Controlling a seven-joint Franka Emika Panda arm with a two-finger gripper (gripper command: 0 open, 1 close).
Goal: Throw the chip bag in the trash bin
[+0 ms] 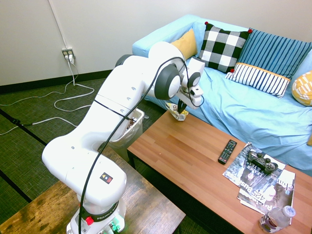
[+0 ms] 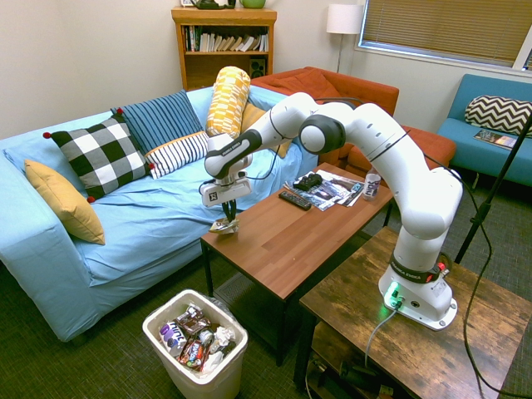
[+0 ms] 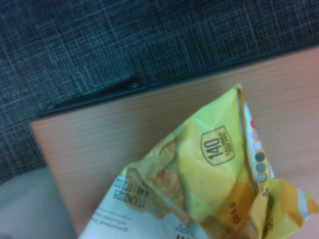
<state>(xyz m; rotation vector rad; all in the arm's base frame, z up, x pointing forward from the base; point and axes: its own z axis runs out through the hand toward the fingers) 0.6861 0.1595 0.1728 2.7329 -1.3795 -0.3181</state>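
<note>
I have the gripper (image 2: 226,218) pinching the chip bag (image 2: 224,224) by its top, just above the tabletop (image 2: 283,241) corner at the centre-left of the second exterior view. Holding it from above lets it hang free for carrying to the trash bin (image 2: 158,332), lower left.

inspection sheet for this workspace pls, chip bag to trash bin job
surface: wooden coffee table, mostly bare at the near end
job's things: chip bag pinched at the table's corner; trash bin on the floor below, wrappers inside
clutter: remote, game controller on magazines, water bottle
grippers: gripper shut on the chip bag, pointing down
cables: white cord from the wall outlet across the floor
surroundings: blue sofa with pillows, bookshelf, orange armchair
</note>
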